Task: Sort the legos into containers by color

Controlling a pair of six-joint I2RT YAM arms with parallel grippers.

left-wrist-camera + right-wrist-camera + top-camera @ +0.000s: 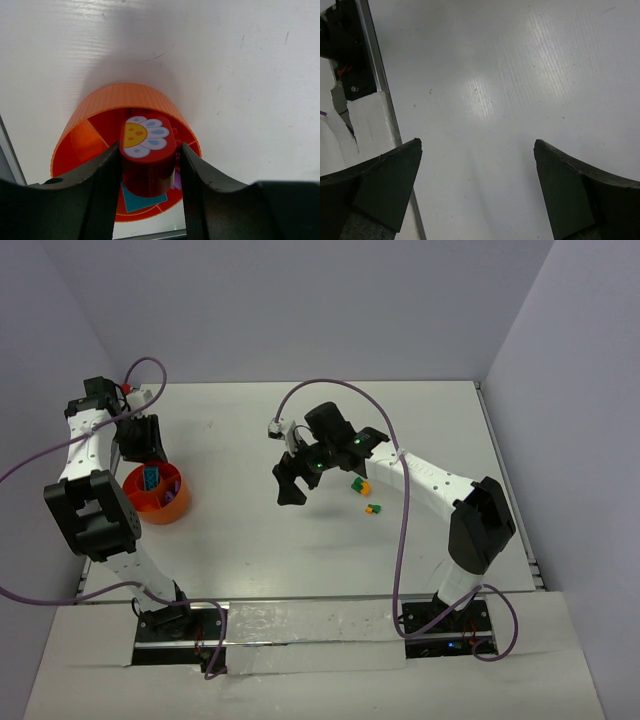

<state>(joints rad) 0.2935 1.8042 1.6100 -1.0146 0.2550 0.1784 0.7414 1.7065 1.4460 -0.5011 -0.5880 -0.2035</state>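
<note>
Dropping is the step in hand: left gripper (150,161), jaws clamped on a red brick (148,142), hangs over the bowl (115,100) and must next release into its own compartment, while right gripper (477,145) gapes empty near loose bricks (372,508).

No words, numbers or brand names can be read in any view. The only printed mark is a half-daisy picture (144,137), with white, blue-spotted petals round a yellow centre. It is on the camera-facing side of the red lego brick (150,175).
</note>
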